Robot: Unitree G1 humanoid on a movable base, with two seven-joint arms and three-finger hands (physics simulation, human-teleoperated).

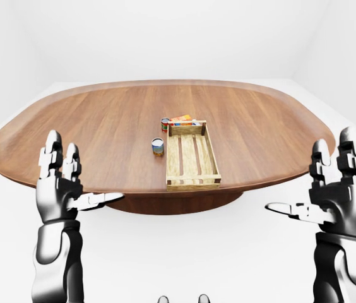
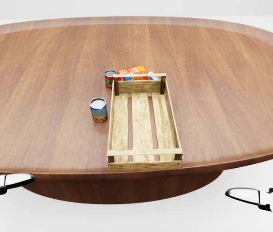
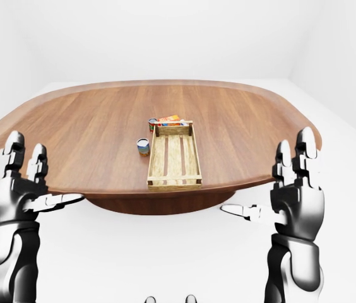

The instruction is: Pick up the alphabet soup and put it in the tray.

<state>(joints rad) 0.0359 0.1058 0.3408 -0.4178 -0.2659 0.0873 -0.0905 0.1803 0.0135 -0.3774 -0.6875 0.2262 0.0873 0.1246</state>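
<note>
Soup can [image 2: 98, 109] upright on bench [image 2: 44, 72], just left of empty tray [image 2: 143, 125]. Left hand [image 1: 61, 183] & right hand [image 1: 339, 189]: fingers spread open, holding nothing, well short of can.

Oval wooden table [image 3: 89, 136]. Slatted tray [image 3: 175, 161] near lower edge; blue-label can [image 3: 143, 147] just left, red can [image 3: 153, 124] and orange box [image 3: 169, 119] above. Left hand [image 3: 20, 189], right hand [image 3: 298, 192] raised, fingers spread, apart from table.

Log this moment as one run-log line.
left robot hand open, empty | right robot hand open, empty | two cans beside tray | tray empty | nothing grasped
</note>
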